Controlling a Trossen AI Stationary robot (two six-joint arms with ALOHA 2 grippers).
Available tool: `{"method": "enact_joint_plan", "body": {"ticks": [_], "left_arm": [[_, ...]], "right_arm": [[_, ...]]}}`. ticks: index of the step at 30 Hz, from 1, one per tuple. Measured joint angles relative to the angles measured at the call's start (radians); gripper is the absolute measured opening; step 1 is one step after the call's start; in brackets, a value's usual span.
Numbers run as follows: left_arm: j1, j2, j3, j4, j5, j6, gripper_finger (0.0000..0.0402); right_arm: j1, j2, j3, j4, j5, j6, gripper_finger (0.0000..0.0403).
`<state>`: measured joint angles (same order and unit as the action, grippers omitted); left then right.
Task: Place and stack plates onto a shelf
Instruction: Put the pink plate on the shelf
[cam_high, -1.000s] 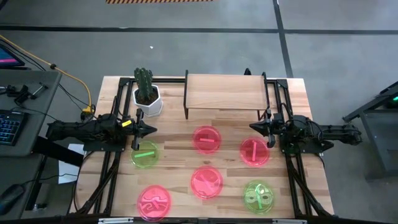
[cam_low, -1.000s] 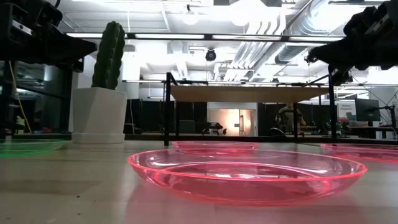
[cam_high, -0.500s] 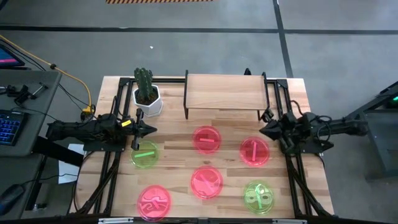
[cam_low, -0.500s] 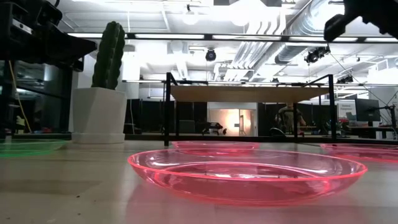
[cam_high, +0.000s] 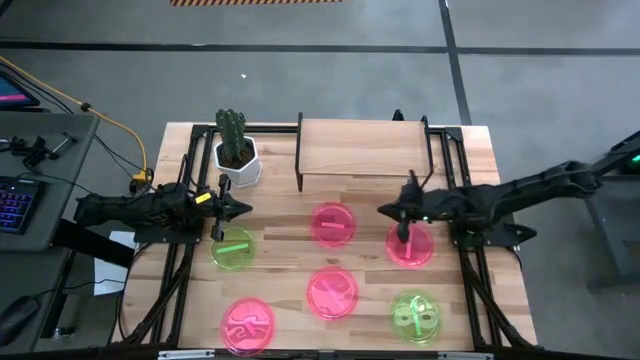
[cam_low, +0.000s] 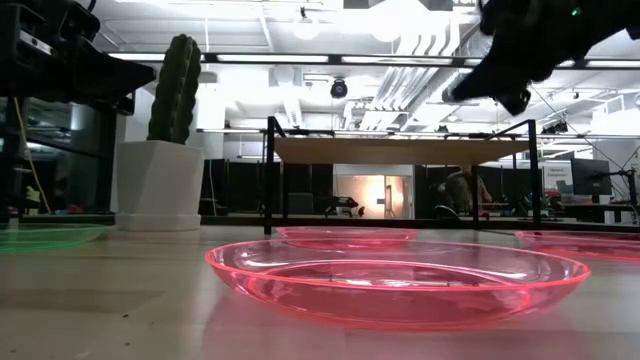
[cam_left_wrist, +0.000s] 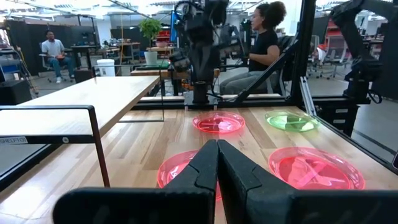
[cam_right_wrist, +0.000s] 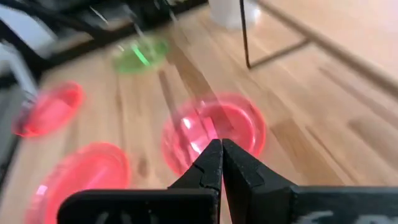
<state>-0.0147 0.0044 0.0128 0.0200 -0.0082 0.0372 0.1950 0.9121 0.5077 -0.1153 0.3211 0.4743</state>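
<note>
Six plates lie flat on the tabletop: pink plates (cam_high: 332, 223), (cam_high: 410, 244), (cam_high: 332, 291), (cam_high: 247, 325) and green plates (cam_high: 232, 249), (cam_high: 415, 315). The shelf (cam_high: 362, 148) stands on black legs at the table's far edge, with nothing on its board. My right gripper (cam_high: 385, 211) is shut and hangs above the table between the two far pink plates; its wrist view looks down on a pink plate (cam_right_wrist: 214, 134). My left gripper (cam_high: 240, 209) is shut and waits above the table, just beyond the left green plate. In its wrist view the shut fingers (cam_left_wrist: 217, 149) point across the plates (cam_left_wrist: 217, 122).
A white hexagonal pot with a cactus (cam_high: 237, 160) stands left of the shelf, close to my left gripper. Black frame rails (cam_high: 470, 280) run along both table sides. People sit in the room beyond the table (cam_left_wrist: 264, 37). Bare wood (cam_high: 280, 250) shows between the plates.
My right arm has reached out from the table's right edge toward the left, rising first. Its gripper now hangs over the gap between the two far pink plates and has stayed shut. The plates have kept their places.
</note>
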Motion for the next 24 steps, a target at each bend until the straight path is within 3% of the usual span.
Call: {"method": "enact_joint_plan", "body": {"ticks": [3,8,12,18,24], "left_arm": [[0.000,0.000,0.000,0.000,0.000,0.000,0.0000],[0.000,0.000,0.000,0.000,0.000,0.000,0.0000],[0.000,0.000,0.000,0.002,0.000,0.000,0.0000],[0.000,0.000,0.000,0.066,0.000,0.000,0.0000],[0.000,0.000,0.000,0.083,0.000,0.000,0.0000]], "right_arm": [[0.040,0.111,0.003,0.017,0.075,0.045,0.0000],[0.141,0.304,0.003,0.038,0.329,0.234,0.0000],[0.192,0.441,0.003,0.142,0.465,0.342,0.0000],[0.180,0.589,0.003,0.360,0.461,0.468,0.0000],[0.117,0.674,0.004,0.418,0.412,0.468,0.0023]]}}
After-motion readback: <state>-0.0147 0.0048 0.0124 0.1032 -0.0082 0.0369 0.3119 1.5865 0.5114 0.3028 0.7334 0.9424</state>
